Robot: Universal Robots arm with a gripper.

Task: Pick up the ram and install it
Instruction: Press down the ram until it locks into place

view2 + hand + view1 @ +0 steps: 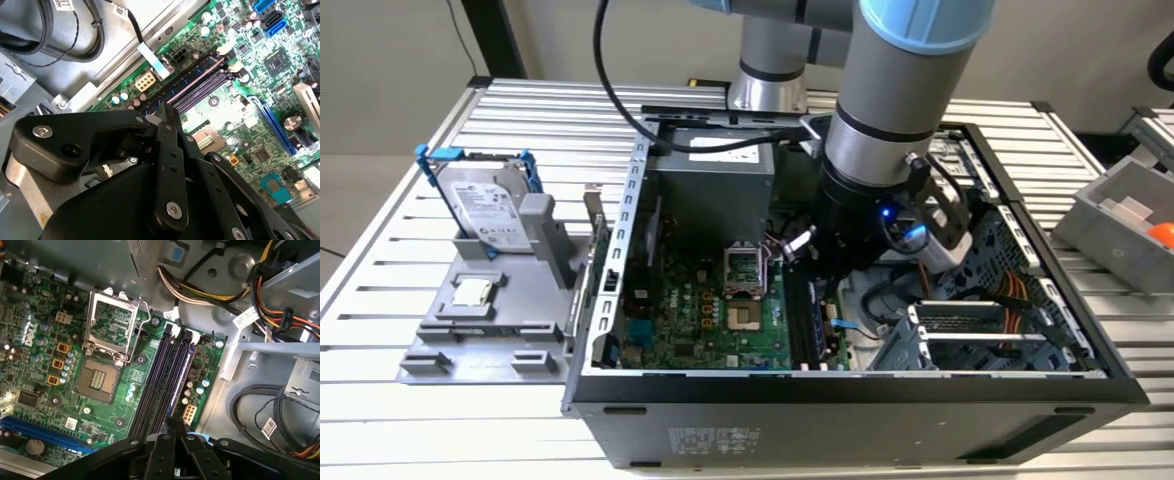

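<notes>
Ram was hard to pick out. Nearest, the gripper [172, 426] had its fingers drawn together with no gap seen, poised just over the memory slots [165, 380]. Whether the ram sat between them I could not tell; a thin blue-edged strip along the slots may have been it. Beyond lay the open processor socket [112, 325]. Farthest, outside the case [854, 400], the grey holder [480, 330] bore the hard drive [487, 210]. Pick-up seemed done, seating unconfirmed.

Exterior high, far; both wrist views near motherboard [150, 390]
</notes>
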